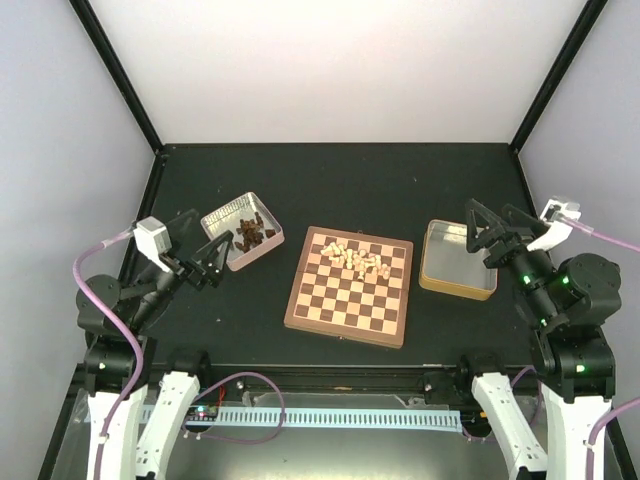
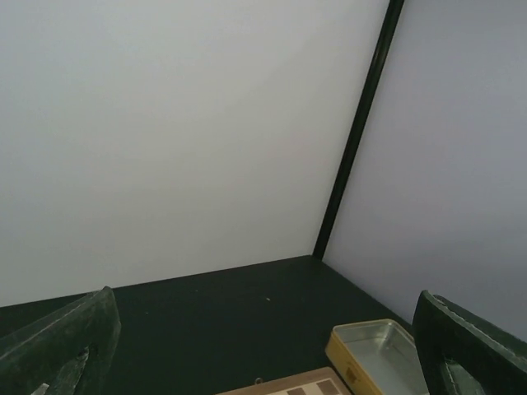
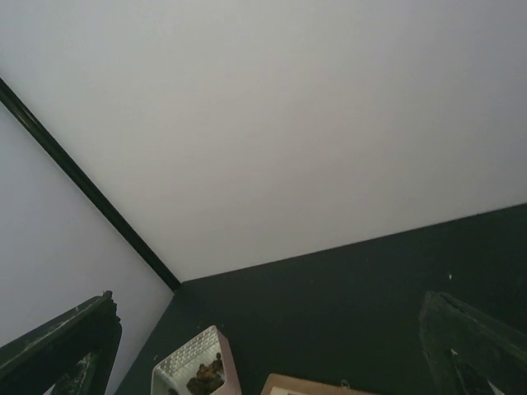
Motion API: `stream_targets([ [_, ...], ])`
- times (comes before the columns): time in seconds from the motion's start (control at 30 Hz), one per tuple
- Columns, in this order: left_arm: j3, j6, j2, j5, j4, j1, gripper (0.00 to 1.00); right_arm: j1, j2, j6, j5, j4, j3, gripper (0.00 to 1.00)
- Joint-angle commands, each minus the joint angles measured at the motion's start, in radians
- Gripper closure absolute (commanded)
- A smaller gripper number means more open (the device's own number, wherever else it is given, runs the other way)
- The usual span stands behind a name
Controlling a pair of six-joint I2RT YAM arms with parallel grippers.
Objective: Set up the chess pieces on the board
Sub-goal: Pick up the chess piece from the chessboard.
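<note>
The left gripper (image 1: 222, 260) is spread wide with nothing between its jaws. In its wrist view its fingers (image 2: 70, 346) sit at opposite lower corners with tabletop, the right tin and the board's edge between them. It hovers just beside the near-right edge of the left tin (image 1: 222, 222), high above the dark pieces (image 1: 252, 236) inside it. The right gripper (image 1: 478, 235) is equally spread and carries nothing. It hangs over the far edge of the right tin (image 1: 455, 265), whose inside shows only bare metal.

Between the two grippers lies the board (image 1: 340, 305), flat on the tabletop (image 1: 350, 180) and turned slightly off square. The pieces (image 1: 356, 261) are piled on its far rows. They lie to the right of the left gripper and to the left of the right one. The pile's long axis runs side to side across the board, slanting a little nearer toward its right end. Both grippers are at much the same distance from it, the right perhaps a shade closer to the pile's right end. Either arm would have to swing inward and drop. None of the pale pieces appears to be standing on a square of its own, so I judge the setting-up not yet begun.

Count: two grippers, two tins, one board. The pale pieces overlap too much to count, as do the dark ones.
</note>
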Motion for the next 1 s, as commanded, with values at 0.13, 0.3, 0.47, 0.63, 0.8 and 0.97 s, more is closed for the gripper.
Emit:
stream_targets([
  [0.13, -0.116, -0.107, -0.077, 0.077, 0.166, 0.013, 0.01, -0.011, 0.072, 0.132, -0.087, -0.058, -0.066, 0.03],
  [0.3, -0.254, -0.195, -0.144, 0.129, 0.313, 0.015, 0.01, -0.013, 0.099, 0.152, -0.253, 0.073, -0.191, 0.04],
  [0.47, -0.304, -0.240, -0.056, 0.223, 0.304, 0.015, 0.01, -0.011, 0.171, 0.133, -0.343, 0.180, -0.315, 0.08],
  [0.63, -0.312, -0.282, 0.125, 0.274, 0.275, -0.025, 0.01, 0.041, 0.304, 0.073, -0.326, 0.162, -0.356, 0.18],
  [0.8, -0.309, -0.288, 0.296, 0.189, 0.289, -0.129, 0.01, 0.159, 0.413, 0.058, -0.202, 0.151, -0.366, 0.23],
  [0.97, -0.264, -0.269, 0.471, 0.125, 0.282, -0.249, 0.01, 0.308, 0.499, 0.064, -0.080, 0.126, -0.373, 0.30],
])
